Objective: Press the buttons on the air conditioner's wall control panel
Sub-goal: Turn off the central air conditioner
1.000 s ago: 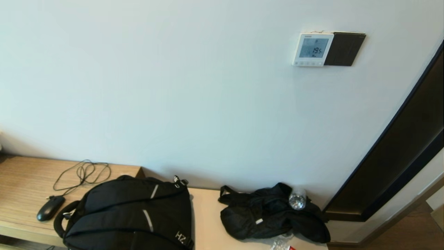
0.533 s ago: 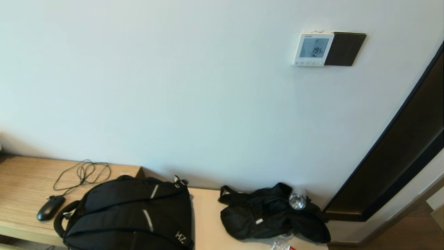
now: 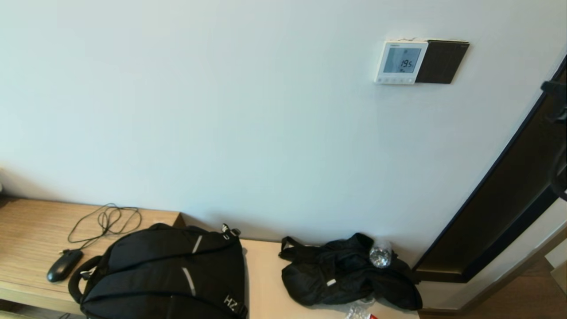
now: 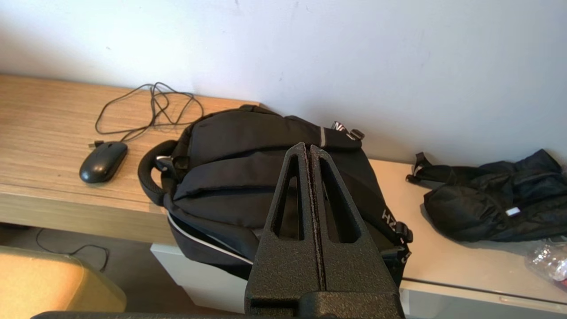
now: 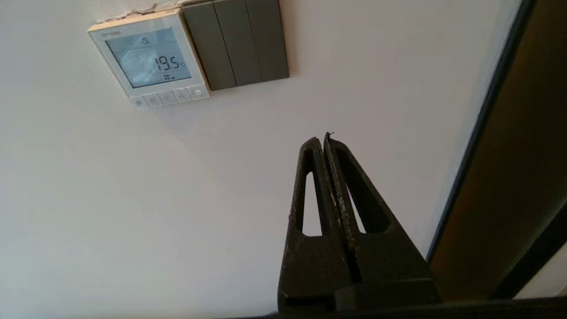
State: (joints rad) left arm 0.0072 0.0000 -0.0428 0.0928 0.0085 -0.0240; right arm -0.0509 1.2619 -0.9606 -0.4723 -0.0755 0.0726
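The white wall control panel [image 3: 401, 62] hangs high on the wall, its screen reading 19.5, with a row of small buttons [image 3: 395, 81] along its lower edge. In the right wrist view the panel [image 5: 150, 60] and its buttons [image 5: 168, 96] lie ahead of my right gripper [image 5: 322, 138], which is shut, empty and well short of them. Part of my right arm [image 3: 556, 99] shows at the right edge of the head view, lower than the panel and to its right. My left gripper [image 4: 308, 146] is shut and empty, held level, back from the black backpack [image 4: 248, 177].
A dark switch plate [image 3: 441, 62] adjoins the panel's right side. A dark door frame [image 3: 509, 199] runs down the right. On the bench below lie the backpack [image 3: 168, 274], a black bag [image 3: 345, 274], a mouse [image 3: 64, 265] with its cable, and a bottle [image 3: 380, 254].
My right arm has come into the head view at the right edge; it did not show there before. Nothing else has moved.
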